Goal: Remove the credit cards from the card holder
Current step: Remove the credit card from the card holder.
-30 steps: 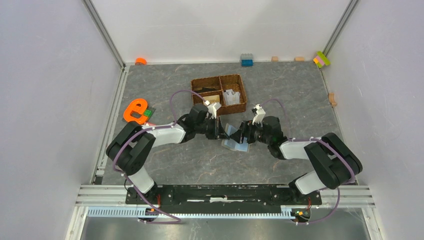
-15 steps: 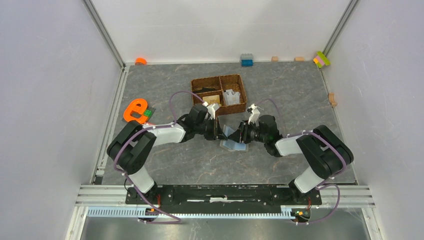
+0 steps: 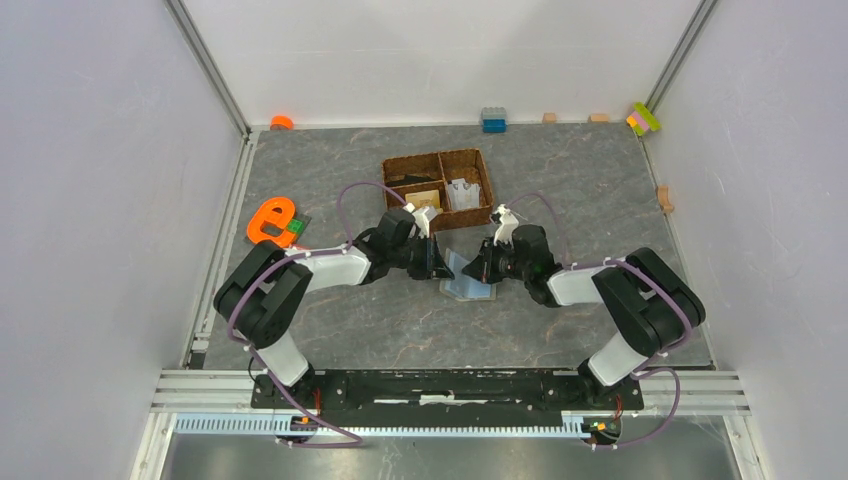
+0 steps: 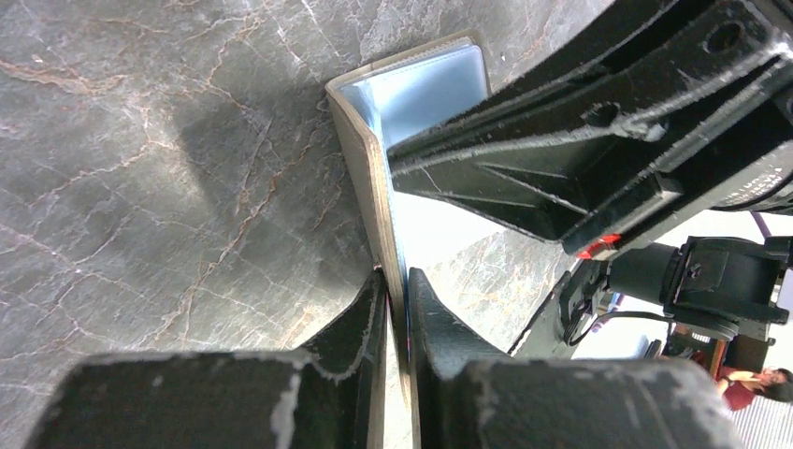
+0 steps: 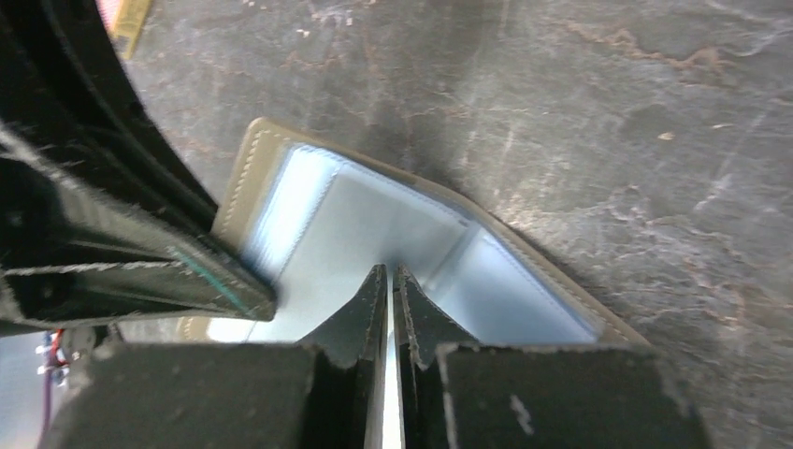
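card holder [image 3: 468,278], grey-olive, folded open: middle of the worktop, just on the near-edge side of the woven basket [image 3: 432,154]
left fingers [image 4: 360,323] clamped on one cover's edge, that flap upright; right fingers [image 5: 360,313] almost together over the pale blue inner leaves, whether on a card cannot be told. likely light and thin, covers bendy, sleeves slick; credit cards likely stiff and snug, best pinched at an exposed edge and drawn straight out with the cover held
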Tool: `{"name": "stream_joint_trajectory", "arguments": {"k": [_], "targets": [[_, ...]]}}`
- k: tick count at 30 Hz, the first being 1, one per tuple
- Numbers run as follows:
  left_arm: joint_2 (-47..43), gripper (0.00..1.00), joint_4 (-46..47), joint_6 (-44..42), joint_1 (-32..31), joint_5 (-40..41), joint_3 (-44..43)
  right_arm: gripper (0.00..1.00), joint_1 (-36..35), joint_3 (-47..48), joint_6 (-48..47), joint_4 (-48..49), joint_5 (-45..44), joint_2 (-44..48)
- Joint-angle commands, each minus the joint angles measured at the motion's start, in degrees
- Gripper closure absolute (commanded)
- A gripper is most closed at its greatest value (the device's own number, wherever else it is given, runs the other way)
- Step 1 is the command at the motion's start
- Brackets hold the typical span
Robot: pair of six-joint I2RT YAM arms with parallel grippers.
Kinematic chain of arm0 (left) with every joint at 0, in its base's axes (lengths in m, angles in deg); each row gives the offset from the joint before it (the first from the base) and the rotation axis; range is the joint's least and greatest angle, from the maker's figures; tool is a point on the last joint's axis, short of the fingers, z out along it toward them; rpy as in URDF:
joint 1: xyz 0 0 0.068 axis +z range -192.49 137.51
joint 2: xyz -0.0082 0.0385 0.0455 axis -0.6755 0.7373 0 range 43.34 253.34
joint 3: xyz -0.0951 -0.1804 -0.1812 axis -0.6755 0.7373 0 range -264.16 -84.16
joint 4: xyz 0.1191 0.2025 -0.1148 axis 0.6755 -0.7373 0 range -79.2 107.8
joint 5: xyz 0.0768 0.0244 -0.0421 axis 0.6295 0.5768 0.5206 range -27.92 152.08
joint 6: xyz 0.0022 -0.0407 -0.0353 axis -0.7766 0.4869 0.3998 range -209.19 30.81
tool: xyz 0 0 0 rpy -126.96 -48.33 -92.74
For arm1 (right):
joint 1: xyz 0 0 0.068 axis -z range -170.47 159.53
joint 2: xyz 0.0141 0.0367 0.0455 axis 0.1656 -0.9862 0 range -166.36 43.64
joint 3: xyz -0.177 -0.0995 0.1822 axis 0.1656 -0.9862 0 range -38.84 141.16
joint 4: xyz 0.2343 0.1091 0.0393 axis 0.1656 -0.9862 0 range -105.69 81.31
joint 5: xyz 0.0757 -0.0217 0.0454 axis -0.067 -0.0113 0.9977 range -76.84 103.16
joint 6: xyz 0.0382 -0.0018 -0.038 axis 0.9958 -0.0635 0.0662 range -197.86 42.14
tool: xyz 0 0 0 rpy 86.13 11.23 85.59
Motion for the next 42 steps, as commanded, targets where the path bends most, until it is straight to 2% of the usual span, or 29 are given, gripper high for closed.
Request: {"name": "stream_joint_trajectory", "arguments": {"k": [1,8,18,21,23,34,42], "targets": [[-2.96,0.83,4.70,-1.42,-1.34,-2.45,-1.21,0.90,-1.35,4.20,-5.99,-10.88,-7.42,0.58],[-5.21,0.82,4.52,-2.17,-1.13,-1.87,-0.39,0.85,-2.97,7.53,-10.23,-18.13,-14.05,1.32],[-5.56,0.84,4.04,-2.33,-1.03,-1.60,-0.49,0.83,-3.15,7.69,-10.50,-17.67,-12.41,1.79],[-5.87,0.76,4.31,-2.46,-1.03,-2.22,-0.31,0.83,-3.41,7.69,-10.45,-17.28,-12.02,1.40],[-6.05,0.75,4.97,-2.35,-1.03,-3.15,-0.14,0.83,-3.61,7.85,-10.16,-16.87,-11.48,0.79],[-4.16,0.86,5.31,-1.66,-1.03,-4.40,-0.65,0.83,-4.34,8.44,-9.25,-15.59,-8.86,-1.61],[-0.90,0.87,10.53,1.41,-1.13,-10.34,-0.84,0.82,-4.56,8.66,-8.21,-13.90,-5.92,-3.47]]}}
